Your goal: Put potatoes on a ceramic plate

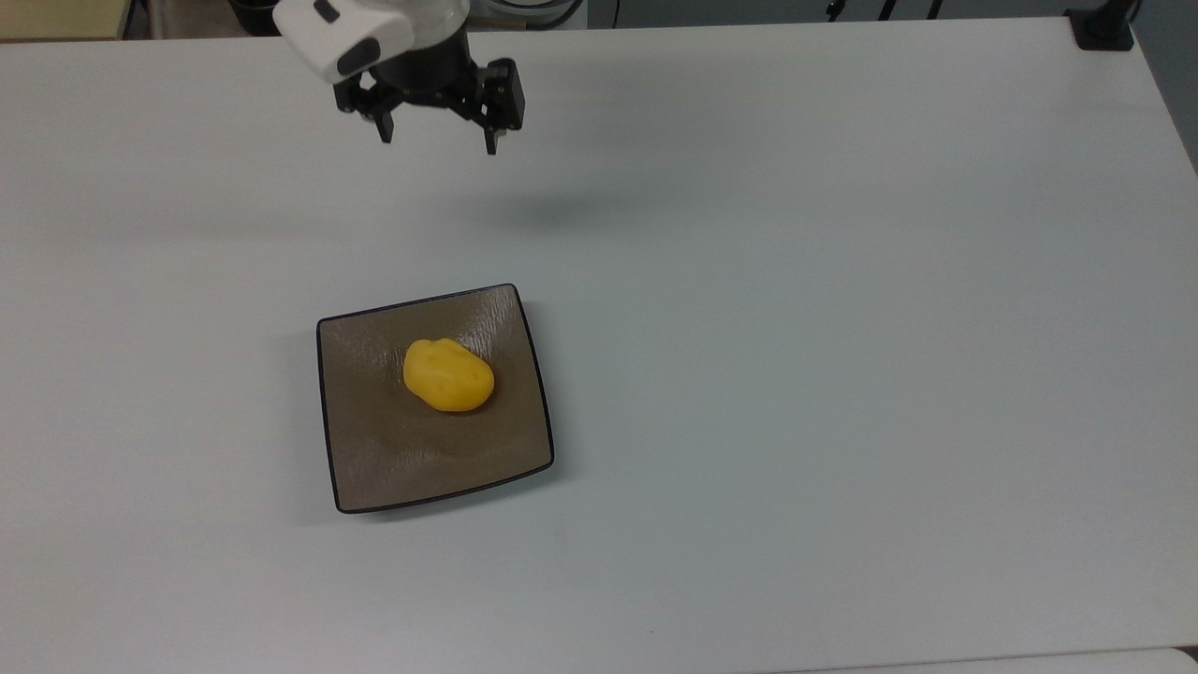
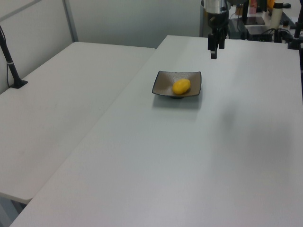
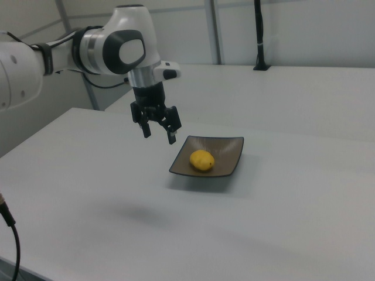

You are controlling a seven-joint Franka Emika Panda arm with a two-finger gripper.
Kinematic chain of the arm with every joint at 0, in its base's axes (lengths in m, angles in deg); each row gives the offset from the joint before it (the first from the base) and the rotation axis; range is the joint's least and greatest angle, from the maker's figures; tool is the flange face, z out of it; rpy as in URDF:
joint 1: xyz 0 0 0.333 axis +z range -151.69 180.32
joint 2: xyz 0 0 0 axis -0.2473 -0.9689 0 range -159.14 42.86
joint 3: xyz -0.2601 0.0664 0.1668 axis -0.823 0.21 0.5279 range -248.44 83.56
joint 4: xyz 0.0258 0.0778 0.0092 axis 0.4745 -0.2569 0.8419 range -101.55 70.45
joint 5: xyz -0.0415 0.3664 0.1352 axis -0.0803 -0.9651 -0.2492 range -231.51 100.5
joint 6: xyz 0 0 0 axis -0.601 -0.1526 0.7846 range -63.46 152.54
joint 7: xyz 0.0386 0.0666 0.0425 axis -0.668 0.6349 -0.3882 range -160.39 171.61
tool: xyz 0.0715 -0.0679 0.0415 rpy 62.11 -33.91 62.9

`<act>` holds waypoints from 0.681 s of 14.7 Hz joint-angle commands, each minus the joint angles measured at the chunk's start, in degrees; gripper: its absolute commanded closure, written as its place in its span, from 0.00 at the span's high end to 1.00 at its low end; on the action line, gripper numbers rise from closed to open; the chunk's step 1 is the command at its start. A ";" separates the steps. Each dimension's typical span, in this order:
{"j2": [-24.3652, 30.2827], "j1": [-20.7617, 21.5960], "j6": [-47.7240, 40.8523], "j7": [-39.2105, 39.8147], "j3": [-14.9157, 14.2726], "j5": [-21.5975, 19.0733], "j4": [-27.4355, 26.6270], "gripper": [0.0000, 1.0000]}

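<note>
Potato on the plate, hand open and empty

The potato (image 1: 448, 374) rests near the middle of the ceramic plate (image 1: 374, 477); the hand (image 1: 438, 142) hangs well apart. It looks light, smooth, probably slippery: grip across its narrow middle.

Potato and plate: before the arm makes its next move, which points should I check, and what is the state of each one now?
1. Potato lies on the plate: ok.
2. Potato sits inside the rim, not overhanging: ok.
3. Pincer is open and holds nothing: ok.
4. Pincer is raised, well apart from potato and plate in the right view: ok.
5. Plate rests flat on the table: ok.
6. Potato is at rest and will not roll: cannot tell.
</note>
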 commanded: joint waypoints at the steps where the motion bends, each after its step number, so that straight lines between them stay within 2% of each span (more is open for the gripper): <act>1: 5.14 1.24 0.70 1.42 -2.44 -1.27 -5.04 1.00; 4: 5.14 1.24 0.78 1.42 -2.80 -1.36 -5.04 1.00; 7: 5.23 1.15 0.96 1.60 -2.80 -4.87 -5.04 1.00; 10: 6.46 1.07 0.96 1.60 -2.80 -5.40 -5.56 1.00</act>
